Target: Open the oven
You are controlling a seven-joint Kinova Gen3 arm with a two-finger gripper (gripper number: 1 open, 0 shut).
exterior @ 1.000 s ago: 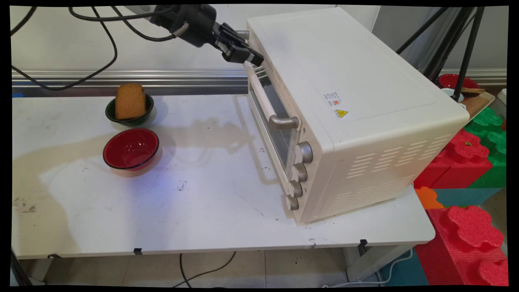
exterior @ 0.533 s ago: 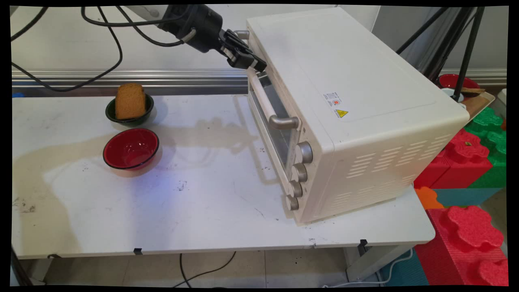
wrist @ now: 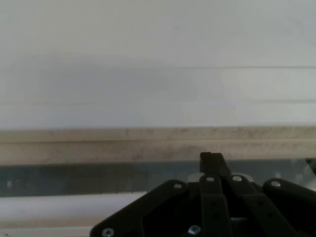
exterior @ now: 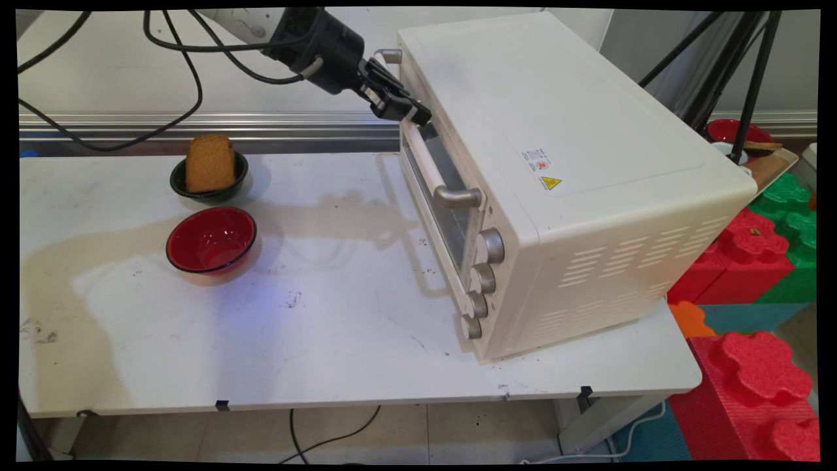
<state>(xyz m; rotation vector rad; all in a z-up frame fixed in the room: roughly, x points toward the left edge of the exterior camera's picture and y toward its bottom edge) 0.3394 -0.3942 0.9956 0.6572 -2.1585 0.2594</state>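
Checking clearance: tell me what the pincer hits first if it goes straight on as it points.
Probably the toaster oven: the pincer points at the door's top edge, just above the handle. Contact cannot be judged.

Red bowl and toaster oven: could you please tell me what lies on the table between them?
Nothing: in the main view the table is bare between the red bowl and the toaster oven, apart from shadows and scuff marks.
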